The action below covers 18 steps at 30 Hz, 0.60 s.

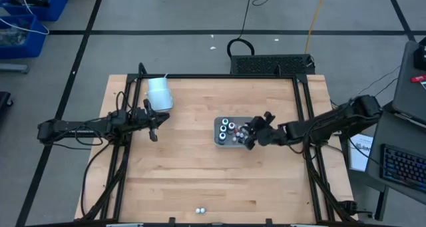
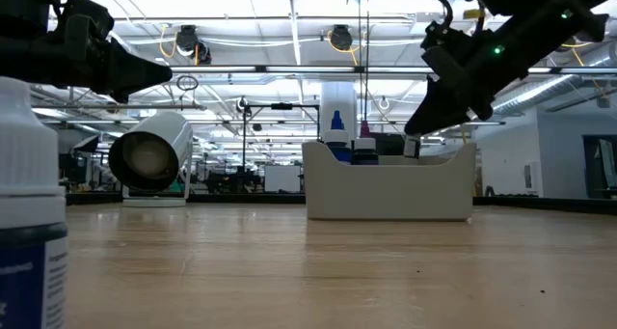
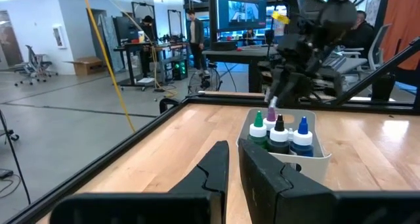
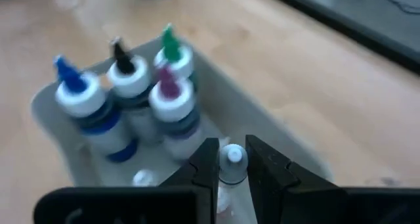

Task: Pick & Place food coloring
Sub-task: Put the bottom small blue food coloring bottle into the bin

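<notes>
**Right arm at the tray: small bottle between the jaws**

Nearest the low camera, a pair of small bottles stands at the surface edge, well apart from the tray, evidently outside the working set. The right gripper hangs over the tray, jaws clamped on a small white-capped bottle; judged, this is a pick or a placing, which one cannot be told. The four capped food coloring bottles stand upright inside the tray, packed together for stability. The left gripper waits left of the tray, jaws nearly together, empty. Beyond it, left of the tray, a white lamp-like cylinder sits tilted on its stand.
</notes>
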Each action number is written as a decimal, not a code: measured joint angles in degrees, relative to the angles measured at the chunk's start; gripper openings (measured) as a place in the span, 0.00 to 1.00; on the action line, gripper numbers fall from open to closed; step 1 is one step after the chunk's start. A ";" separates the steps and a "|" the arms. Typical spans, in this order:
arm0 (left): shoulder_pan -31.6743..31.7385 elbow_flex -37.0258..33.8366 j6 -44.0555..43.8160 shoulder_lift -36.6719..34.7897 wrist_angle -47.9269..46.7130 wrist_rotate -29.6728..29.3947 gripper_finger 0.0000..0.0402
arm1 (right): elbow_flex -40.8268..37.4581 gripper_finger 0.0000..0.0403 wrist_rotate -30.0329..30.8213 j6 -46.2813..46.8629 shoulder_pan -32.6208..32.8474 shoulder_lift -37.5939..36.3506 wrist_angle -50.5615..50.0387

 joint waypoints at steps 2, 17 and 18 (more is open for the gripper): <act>0.00 0.00 0.00 0.00 -0.01 0.01 0.11 | 0.00 0.11 0.05 1.51 0.92 1.95 1.19; -0.01 0.00 1.18 0.01 0.37 0.07 0.11 | 3.39 0.11 4.27 1.86 0.25 12.21 4.44; 0.00 0.00 1.53 0.01 0.37 0.07 0.11 | 3.45 0.11 4.72 1.36 0.25 12.19 4.65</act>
